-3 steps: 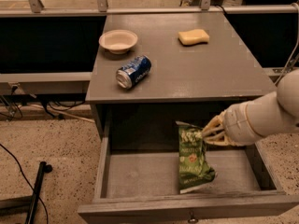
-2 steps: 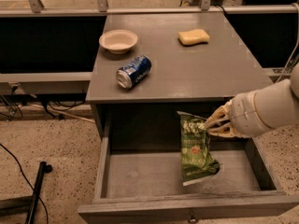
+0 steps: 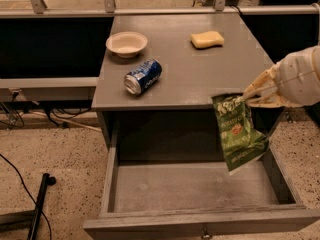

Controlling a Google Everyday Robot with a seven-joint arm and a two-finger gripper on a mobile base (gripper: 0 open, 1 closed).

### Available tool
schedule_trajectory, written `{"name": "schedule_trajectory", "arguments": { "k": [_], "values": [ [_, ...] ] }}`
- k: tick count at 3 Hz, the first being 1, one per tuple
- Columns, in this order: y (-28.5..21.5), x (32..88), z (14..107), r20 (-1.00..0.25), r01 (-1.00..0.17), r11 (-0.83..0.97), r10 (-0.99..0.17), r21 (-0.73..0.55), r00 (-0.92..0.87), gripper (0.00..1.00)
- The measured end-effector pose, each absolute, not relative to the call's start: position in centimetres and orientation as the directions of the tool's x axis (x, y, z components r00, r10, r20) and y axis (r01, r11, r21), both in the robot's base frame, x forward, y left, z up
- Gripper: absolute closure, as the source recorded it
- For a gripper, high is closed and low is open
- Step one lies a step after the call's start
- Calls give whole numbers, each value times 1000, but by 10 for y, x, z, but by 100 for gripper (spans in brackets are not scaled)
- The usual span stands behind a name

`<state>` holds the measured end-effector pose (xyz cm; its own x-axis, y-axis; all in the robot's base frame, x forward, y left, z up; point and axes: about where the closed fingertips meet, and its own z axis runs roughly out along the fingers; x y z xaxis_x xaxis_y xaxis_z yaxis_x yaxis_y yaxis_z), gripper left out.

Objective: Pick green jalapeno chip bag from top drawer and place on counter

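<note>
My gripper [image 3: 250,96] reaches in from the right and is shut on the top edge of the green jalapeno chip bag [image 3: 236,132]. The bag hangs in the air above the right part of the open top drawer [image 3: 192,186], its top about level with the front edge of the counter [image 3: 200,69]. The drawer is pulled out, its grey bottom bare, with a small knob [image 3: 204,232] on its front panel. The white arm cover [image 3: 300,76] hides the wrist.
On the counter lie a blue soda can [image 3: 143,76] on its side, a pale bowl [image 3: 126,43] at the back left and a yellow sponge [image 3: 207,39] at the back right. A black pole [image 3: 37,209] and cables lie on the speckled floor to the left.
The gripper has lifted the green bag up out of the drawer; the bag now hangs at counter-edge height instead of down inside the drawer.
</note>
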<state>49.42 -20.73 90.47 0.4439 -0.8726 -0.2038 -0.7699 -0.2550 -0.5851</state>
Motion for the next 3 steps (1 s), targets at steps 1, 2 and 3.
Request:
{"name": "schedule_trajectory", "arguments": {
  "k": [1,2,3],
  "values": [
    [-209,498,923,-191,-752,-252,-874,-609,447,100],
    [-208,502,923,-194,-752,-248,-874,-611,446,100],
    [-207,527,931,-192,-748,-238,-878,-619,438,100]
  ]
}}
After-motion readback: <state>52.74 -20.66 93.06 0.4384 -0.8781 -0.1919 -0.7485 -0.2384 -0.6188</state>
